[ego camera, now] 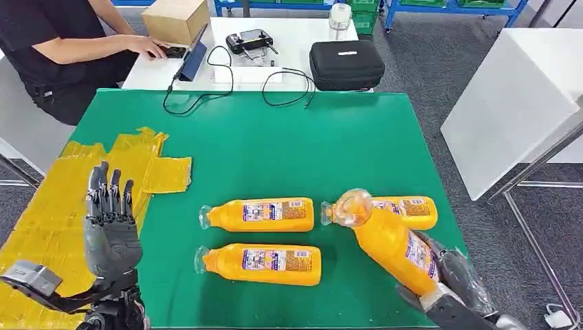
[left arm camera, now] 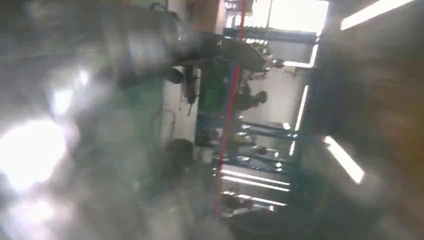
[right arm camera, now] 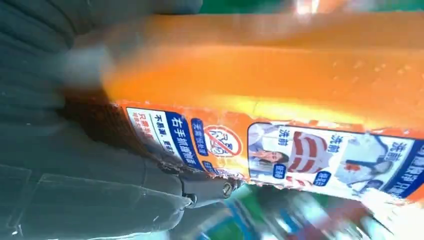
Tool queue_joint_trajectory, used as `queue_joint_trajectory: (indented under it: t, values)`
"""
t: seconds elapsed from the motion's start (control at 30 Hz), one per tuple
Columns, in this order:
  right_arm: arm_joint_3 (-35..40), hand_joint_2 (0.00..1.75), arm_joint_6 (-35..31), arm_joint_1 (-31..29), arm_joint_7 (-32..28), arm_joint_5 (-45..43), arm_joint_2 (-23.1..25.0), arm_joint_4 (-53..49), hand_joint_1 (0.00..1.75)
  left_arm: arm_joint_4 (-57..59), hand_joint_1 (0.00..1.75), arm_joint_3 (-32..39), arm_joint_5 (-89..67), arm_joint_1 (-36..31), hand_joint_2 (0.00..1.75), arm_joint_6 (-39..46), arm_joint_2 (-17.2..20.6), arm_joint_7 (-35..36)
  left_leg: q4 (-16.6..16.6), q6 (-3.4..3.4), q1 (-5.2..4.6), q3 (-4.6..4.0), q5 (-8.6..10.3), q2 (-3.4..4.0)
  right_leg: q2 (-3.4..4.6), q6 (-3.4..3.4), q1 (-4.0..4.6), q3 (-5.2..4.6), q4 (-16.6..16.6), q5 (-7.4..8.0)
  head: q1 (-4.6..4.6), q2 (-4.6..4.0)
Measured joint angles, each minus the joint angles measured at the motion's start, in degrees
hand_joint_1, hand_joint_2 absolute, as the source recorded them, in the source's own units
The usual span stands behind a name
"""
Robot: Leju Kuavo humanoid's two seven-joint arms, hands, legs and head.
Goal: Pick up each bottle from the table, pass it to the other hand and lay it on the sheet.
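The right hand grips one orange bottle above three more bottles near the yellow sheet, where the left hand waits with straight, spread fingers.

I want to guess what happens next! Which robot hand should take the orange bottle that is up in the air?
Probably the left hand. It is raised with nothing in it, right beside the yellow sheet. The right hand already holds the lifted bottle by its base, cap tilted leftward.
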Motion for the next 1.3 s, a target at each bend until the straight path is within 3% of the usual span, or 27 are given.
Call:
queue_joint_trajectory:
  t: [0.2, 0.4, 0.57, 0.97, 1.3]
  values:
    - [3.31, 1.75, 1.03, -7.01, -2.0, 0.44, 7.84, -0.36, 1.75, 0.2, 0.0, -3.35, 4.2, -0.9, 1.75, -4.12, -0.04, 8.49, -0.01, 0.03, 0.0, -0.08, 0.18, 0.11, 0.09, -0.16, 0.0, 0.1, 0.01, 0.19, 0.04, 0.0]
    - [11.01, 1.75, -1.22, -21.67, 1.01, 2.84, 14.34, 8.81, 1.75, 0.92, 0.0, -7.73, 14.47, -3.32, 1.75, -9.7, 0.13, 15.41, 0.0, 0.07, 0.0, -0.54, 0.75, 0.25, 0.1, -0.13, 0.0, -0.06, 0.03, 0.69, -0.02, 0.0]
    - [15.52, 1.75, -1.66, -32.33, 3.79, 4.11, 17.78, 16.7, 1.75, 2.25, 0.0, -9.79, 19.28, -4.7, 1.75, -13.53, 0.44, 17.08, 0.0, 0.01, 0.03, -0.65, 0.93, 0.13, 0.07, -0.09, 0.02, -0.15, 0.05, 0.76, 0.02, 0.0]
    - [22.63, 1.75, -1.68, -41.75, 8.09, 9.8, 22.58, 26.8, 1.75, 3.39, 0.0, -10.73, 20.82, -5.3, 1.75, -14.79, 0.74, 17.54, 0.0, -0.01, 0.03, -0.86, 0.96, 0.01, 0.0, -0.05, 0.02, -0.27, 0.07, 0.8, 0.02, 0.0]
    - [29.14, 1.75, -2.08, -43.91, 10.63, 14.01, 25.69, 30.31, 1.75, 4.11, 0.0, -10.58, 19.02, -5.9, 1.75, -11.63, 1.38, 15.87, 0.0, -0.02, 0.03, -0.97, 0.97, -0.01, -0.03, -0.05, 0.0, -0.39, 0.08, 0.79, 0.04, 0.0]
